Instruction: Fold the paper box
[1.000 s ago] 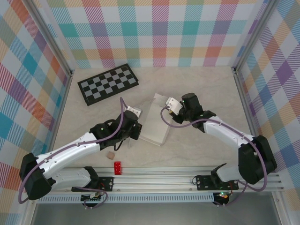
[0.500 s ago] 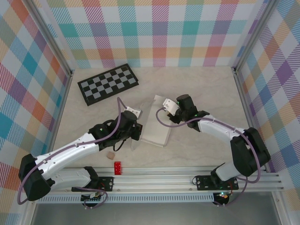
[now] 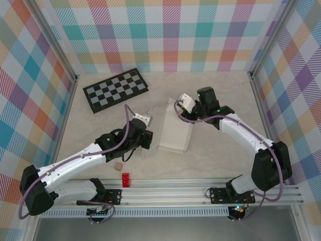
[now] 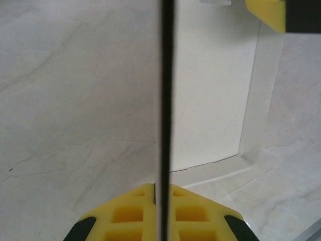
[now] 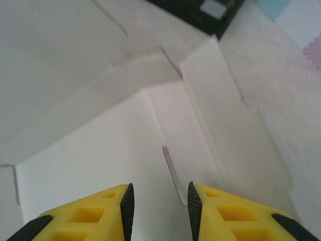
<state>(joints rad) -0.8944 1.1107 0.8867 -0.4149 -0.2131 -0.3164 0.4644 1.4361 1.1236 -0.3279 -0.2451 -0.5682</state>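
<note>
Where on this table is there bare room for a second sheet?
Free: the back strip between the checkerboard and the right wall, and the left side in front of the checkerboard. Crowded: the centre around the paper box, and the front by the red block.

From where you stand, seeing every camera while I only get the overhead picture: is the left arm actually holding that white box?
Observer: Yes. The left gripper is shut on a flap of the paper box, seen edge-on between its yellow fingers.
Operator: And the right one?
Observer: The right gripper is open over the box, with nothing between its jaws.
</note>
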